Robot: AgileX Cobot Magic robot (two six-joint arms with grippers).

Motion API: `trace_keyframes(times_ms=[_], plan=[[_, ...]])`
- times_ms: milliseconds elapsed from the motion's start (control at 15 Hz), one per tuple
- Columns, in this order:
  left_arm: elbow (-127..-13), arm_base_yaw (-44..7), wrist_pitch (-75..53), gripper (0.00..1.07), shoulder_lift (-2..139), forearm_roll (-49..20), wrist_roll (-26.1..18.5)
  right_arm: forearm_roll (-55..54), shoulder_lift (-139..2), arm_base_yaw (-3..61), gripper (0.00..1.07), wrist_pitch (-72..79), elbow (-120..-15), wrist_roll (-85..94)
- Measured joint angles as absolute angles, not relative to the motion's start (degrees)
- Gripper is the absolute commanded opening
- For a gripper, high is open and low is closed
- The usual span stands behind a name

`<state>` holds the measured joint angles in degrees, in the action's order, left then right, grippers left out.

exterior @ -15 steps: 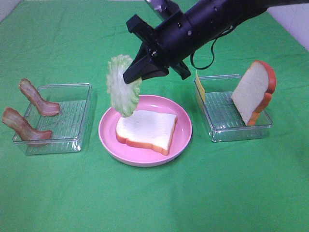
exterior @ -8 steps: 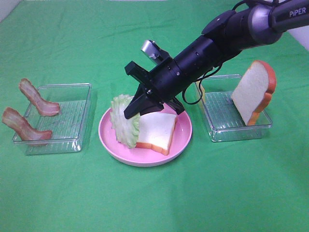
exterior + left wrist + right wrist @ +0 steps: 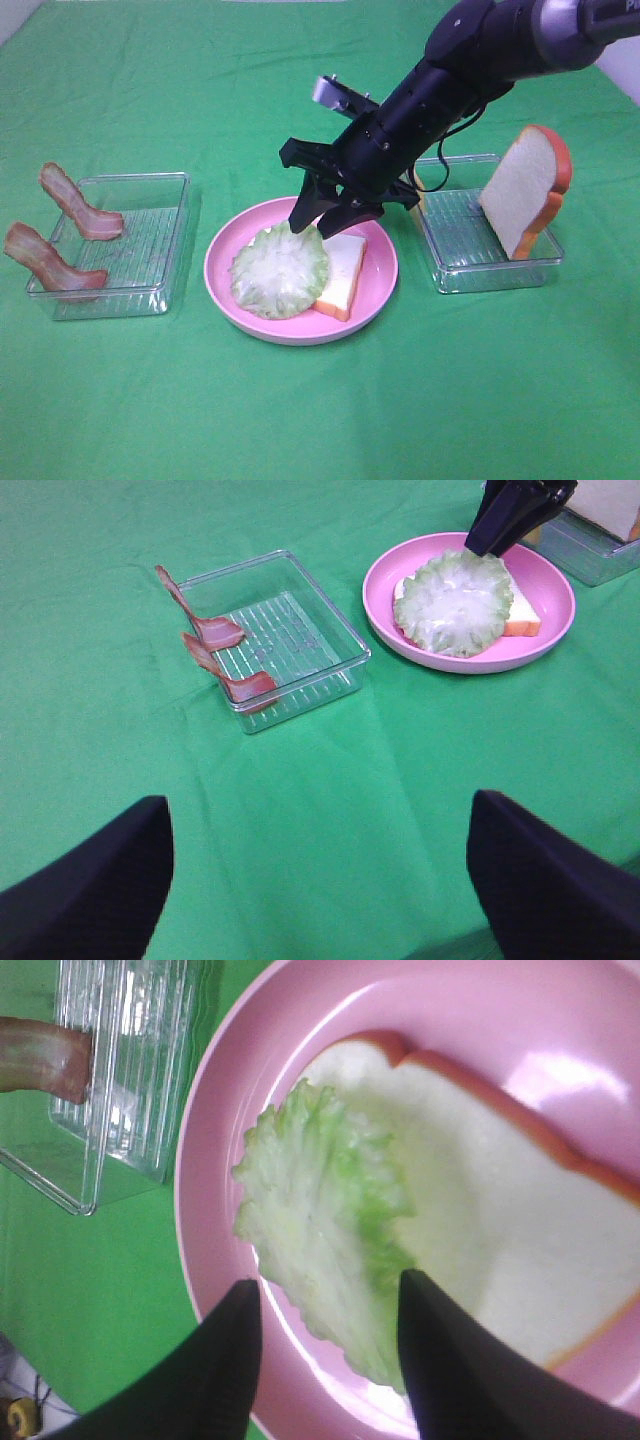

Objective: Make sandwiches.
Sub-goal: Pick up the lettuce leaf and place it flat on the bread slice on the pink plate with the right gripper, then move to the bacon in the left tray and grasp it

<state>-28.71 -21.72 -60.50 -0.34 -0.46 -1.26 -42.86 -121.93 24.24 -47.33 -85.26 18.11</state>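
Green lettuce (image 3: 280, 272) flat on bread (image 3: 345, 262)

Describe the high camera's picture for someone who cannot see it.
The black right gripper hangs open over a lettuce leaf lying on a bread slice on a pink plate. Two bacon strips lean on the left tray; a second bread slice stands in the right tray, all on green cloth.

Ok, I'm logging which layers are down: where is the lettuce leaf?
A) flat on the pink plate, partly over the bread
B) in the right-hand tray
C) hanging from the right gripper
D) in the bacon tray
A: the lettuce leaf lies flat on the pink plate, overlapping the bread slice, and the right gripper stands open over its edge.
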Motion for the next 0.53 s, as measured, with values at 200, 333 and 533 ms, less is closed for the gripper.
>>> trace_keyframes(times_ms=[200,333,533], plan=[[-28.71,-21.72,-60.50,0.77,-0.34,-0.46,-1.26,-36.96,-116.83,24.24,0.69,-47.15,-85.26,16.56],[-28.71,-21.72,-60.50,0.77,-0.34,-0.46,-1.26,-34.21,-112.19,24.24,0.70,-50.82,-85.26,16.56],[-28.71,-21.72,-60.50,0.77,-0.34,-0.46,-1.26,-30.25,-104.56,24.24,0.70,-56.38,-85.26,16.50]])
